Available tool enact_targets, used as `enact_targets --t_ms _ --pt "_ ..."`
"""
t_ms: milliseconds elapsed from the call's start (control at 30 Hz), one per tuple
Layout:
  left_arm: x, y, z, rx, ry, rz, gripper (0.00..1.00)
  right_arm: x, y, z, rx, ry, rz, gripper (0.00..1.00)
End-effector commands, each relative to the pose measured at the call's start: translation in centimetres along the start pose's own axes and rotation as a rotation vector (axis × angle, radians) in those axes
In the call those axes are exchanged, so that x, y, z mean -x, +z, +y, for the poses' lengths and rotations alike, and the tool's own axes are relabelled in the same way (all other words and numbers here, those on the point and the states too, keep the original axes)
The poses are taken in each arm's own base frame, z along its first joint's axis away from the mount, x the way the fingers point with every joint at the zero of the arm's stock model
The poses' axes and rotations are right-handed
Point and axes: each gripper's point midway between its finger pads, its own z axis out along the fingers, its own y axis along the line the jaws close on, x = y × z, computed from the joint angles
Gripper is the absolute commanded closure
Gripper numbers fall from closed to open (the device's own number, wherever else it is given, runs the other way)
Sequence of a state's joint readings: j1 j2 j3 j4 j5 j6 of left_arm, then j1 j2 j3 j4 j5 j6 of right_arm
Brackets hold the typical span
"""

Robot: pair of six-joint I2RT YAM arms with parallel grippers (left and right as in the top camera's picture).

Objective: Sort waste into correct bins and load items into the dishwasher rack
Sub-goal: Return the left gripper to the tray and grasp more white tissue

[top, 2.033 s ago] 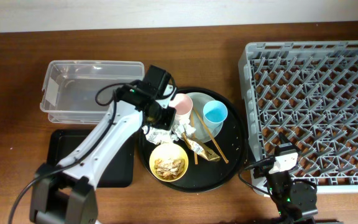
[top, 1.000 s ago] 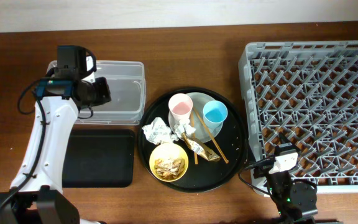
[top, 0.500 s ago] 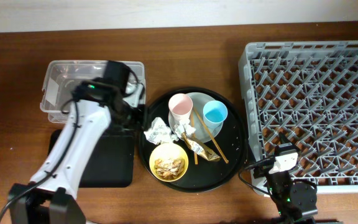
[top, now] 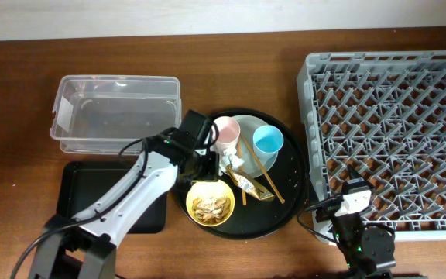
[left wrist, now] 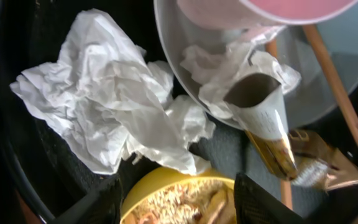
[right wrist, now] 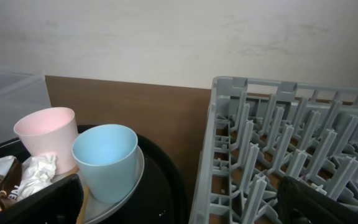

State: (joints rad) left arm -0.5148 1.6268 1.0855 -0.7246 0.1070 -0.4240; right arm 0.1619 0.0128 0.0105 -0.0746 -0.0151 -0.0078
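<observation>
I swung my left gripper (left wrist: 176, 198) back from the tub (top: 107, 116) | it hung open above the tissue (left wrist: 98, 118) | next waste pick was due

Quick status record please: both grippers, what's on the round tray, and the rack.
left gripper: open, fingers above crumpled tissue
right gripper: open, empty, by the rack's near corner
round black tray: tissue, wrapper, chopsticks, yellow bowl with scraps, plate
plate: pink cup and blue cup, both upright
rack: no dishes loaded
</observation>
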Motion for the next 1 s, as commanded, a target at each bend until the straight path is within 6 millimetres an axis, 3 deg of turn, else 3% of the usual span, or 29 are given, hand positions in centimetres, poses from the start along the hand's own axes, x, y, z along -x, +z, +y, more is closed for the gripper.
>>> enact_targets --t_ms 0,233,467,667,733,900,967 --pt "0.2 0.1 0.5 0.075 -0.038 -0.053 0.43 -0.2 0.0 -0.3 -0.014 -0.002 0.003 0.02" --pt "0.5 0.6 1.3 0.128 -0.065 -0.074 0.42 -0.2 0.0 -0.3 -0.014 -0.002 0.003 0.02" --pt "-0.3 3.0 1.9 0.156 -0.067 -0.013 0.42 -0.2 0.0 -0.3 -0.014 -0.002 0.003 0.02" --pt "-0.5 3.9 2.1 0.166 -0.067 0.004 0.43 -0.2 0.0 -0.3 -0.014 -0.002 0.003 0.02" --pt "-0.5 4.0 2.1 0.167 -0.067 0.005 0.54 -0.2 0.0 -0.3 -0.014 -0.002 0.003 0.02" --pt "-0.5 4.2 2.2 0.168 -0.067 0.007 0.99 -0.2 0.0 -0.3 -0.014 -0.002 0.003 0.02" --pt "-0.3 4.2 2.1 0.165 -0.066 0.002 1.0 -0.2 0.0 -0.3 -0.014 -0.002 0.003 0.02"
